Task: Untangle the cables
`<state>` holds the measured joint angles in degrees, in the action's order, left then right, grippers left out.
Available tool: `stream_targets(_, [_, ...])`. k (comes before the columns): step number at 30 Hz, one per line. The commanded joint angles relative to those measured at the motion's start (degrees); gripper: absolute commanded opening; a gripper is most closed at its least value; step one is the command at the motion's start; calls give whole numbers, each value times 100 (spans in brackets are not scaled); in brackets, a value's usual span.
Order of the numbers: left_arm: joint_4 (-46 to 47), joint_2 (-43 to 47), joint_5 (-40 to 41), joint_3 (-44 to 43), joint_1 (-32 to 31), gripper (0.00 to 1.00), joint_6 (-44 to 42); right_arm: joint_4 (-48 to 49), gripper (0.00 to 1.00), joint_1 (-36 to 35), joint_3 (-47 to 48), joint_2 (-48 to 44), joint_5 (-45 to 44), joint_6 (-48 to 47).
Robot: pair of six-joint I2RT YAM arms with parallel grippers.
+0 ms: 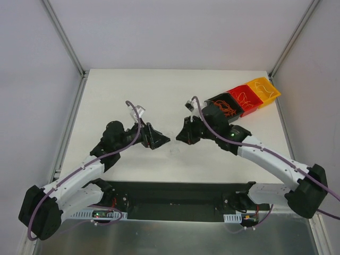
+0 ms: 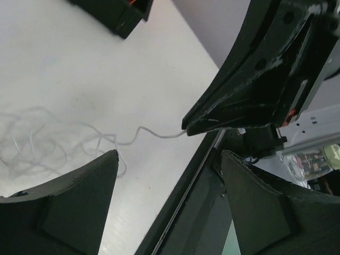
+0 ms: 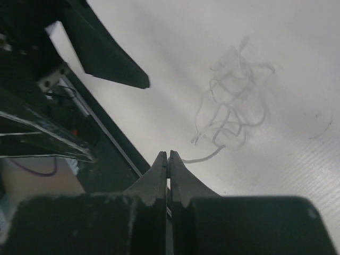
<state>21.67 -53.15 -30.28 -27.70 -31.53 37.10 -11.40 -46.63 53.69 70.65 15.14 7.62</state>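
A small tangle of whitish-clear cables (image 3: 234,109) hangs above the white table between my two grippers. It is faint in the top view (image 1: 173,150) and shows at the left of the left wrist view (image 2: 32,143). My right gripper (image 3: 169,155) is shut on one whitish strand (image 3: 204,158) that runs out of the tangle. In the left wrist view the right gripper (image 2: 187,127) pinches that strand's end (image 2: 154,133). My left gripper (image 2: 170,159) is open and empty, just beside the tangle (image 1: 159,141). No orange or yellowish strands show in the tangle.
Three bins stand at the back right: a black one (image 1: 226,103) and a red one (image 1: 245,98) with orange wires, and a yellow one (image 1: 264,89) with pale wire. A black strip (image 1: 175,191) runs along the table's near edge.
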Motion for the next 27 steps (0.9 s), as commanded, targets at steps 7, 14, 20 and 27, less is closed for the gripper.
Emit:
stream_targets(7, [1769,-195,-855,-587,-81,82,-986,-495,0,365,1845,-342,973,846])
stream_targets(14, [2614,-1021,-972,-956,-362,83,-783,-100,0,374,2408,1,1360,1400])
stream_targets(20, [2430,-1514,-611,-1299,-398,75,-897,41,0,374,2742,168,1519,1655])
stream_targets(27, [2104,-1839,-224,-1080,-389,69,-1038,-178,0,392,3893,273,1457,1638])
